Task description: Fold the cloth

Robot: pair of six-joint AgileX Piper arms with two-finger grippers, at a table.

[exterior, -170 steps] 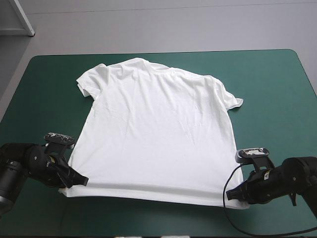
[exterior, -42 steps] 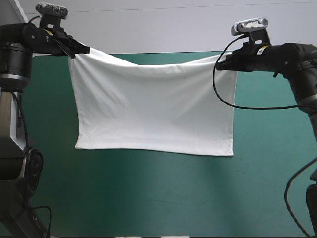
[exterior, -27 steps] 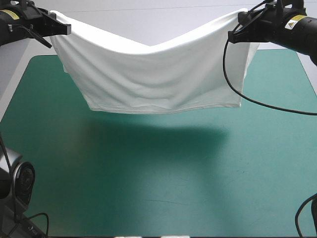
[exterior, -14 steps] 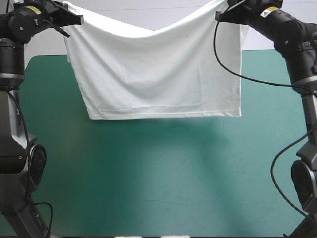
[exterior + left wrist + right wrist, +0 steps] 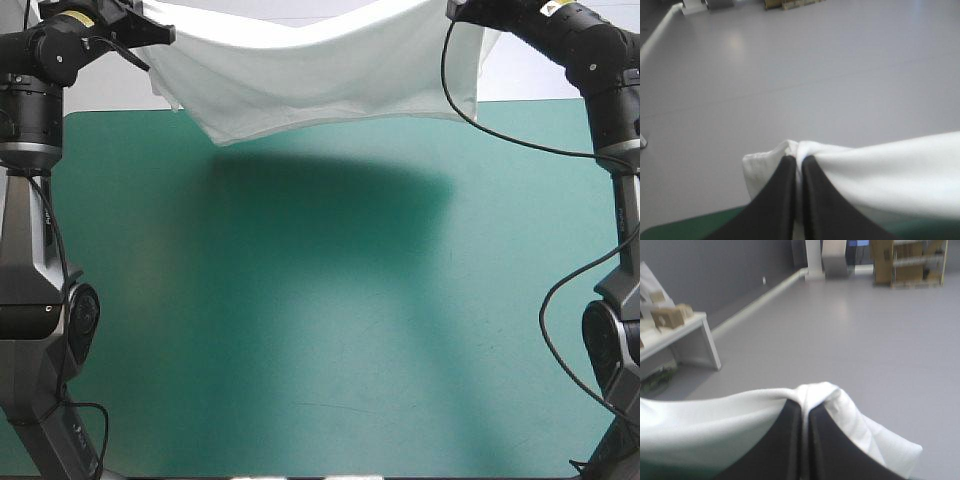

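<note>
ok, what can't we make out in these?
- High view: top edge of the T-shirt by the right claw, cut off at the picture's top.
- High view: the collar, hidden in the sagging folds.
- Wrist views: cloth beyond each pinched corner, out of frame; the left claw covers some.

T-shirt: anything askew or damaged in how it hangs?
Nothing serious. The T-shirt hangs clear of the table, pinched at one top corner by the left gripper and at the other by the right gripper. It sags in the middle, and its lower edge slants, lower toward the left arm. No tear or stain shows.
</note>
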